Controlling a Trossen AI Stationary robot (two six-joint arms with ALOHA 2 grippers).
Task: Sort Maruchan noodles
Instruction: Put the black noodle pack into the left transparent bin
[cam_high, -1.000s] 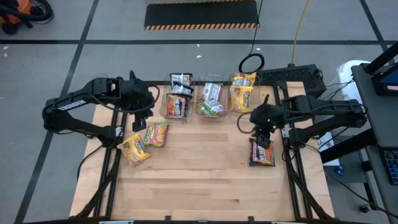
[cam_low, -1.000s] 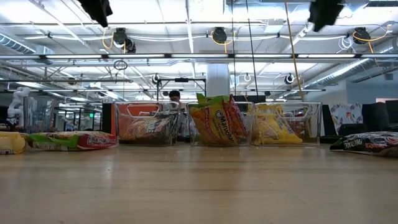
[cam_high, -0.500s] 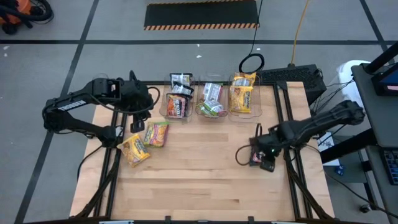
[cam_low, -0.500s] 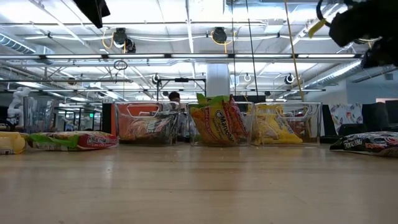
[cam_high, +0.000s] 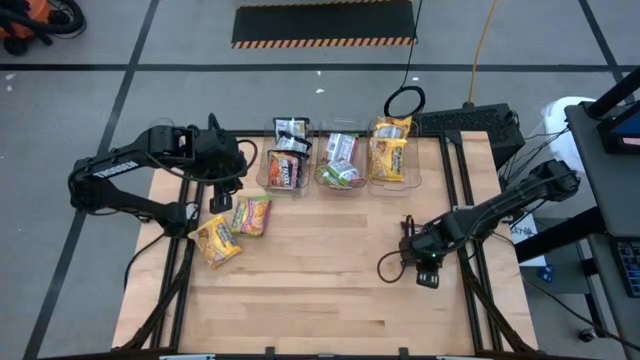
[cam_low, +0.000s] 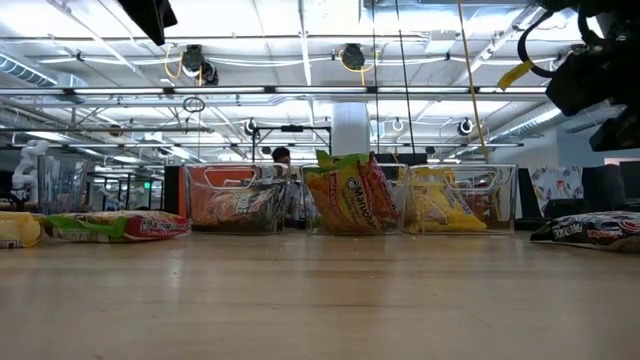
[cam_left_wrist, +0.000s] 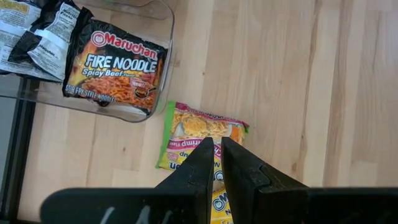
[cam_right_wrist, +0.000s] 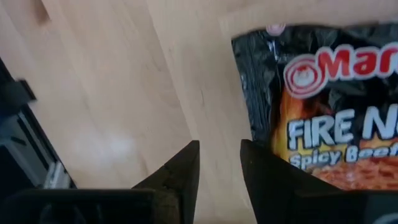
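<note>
The right gripper (cam_right_wrist: 217, 148) is down low over the surface (cam_high: 320, 280), forward and to the right of the middle bin (cam_low: 392, 175). Its fingers (cam_right_wrist: 180, 168) stand apart and empty, with only bare wood showing in the gap. The dark Fire Noodle packet (cam_right_wrist: 323, 106) lies flat just beside one finger, outside the gap, and whether it touches that finger cannot be told. Its long edge runs roughly across the fingers and its logo end points away from the wrist.

The left gripper (cam_left_wrist: 217, 142) hangs above the surface to the left of the middle bin. Its fingers are drawn nearly together with a thin slit between them, gripping nothing. Straight below their tips the green-edged packet (cam_left_wrist: 199, 134) lies flat, label up, its long axis roughly across the fingers. The yellow packet (cam_high: 216, 240) lies just beside it, farther from the middle bin and tilted. Another Fire Noodle packet (cam_left_wrist: 115, 68) rests in the left bin (cam_left_wrist: 165, 37), next to the middle bin
</note>
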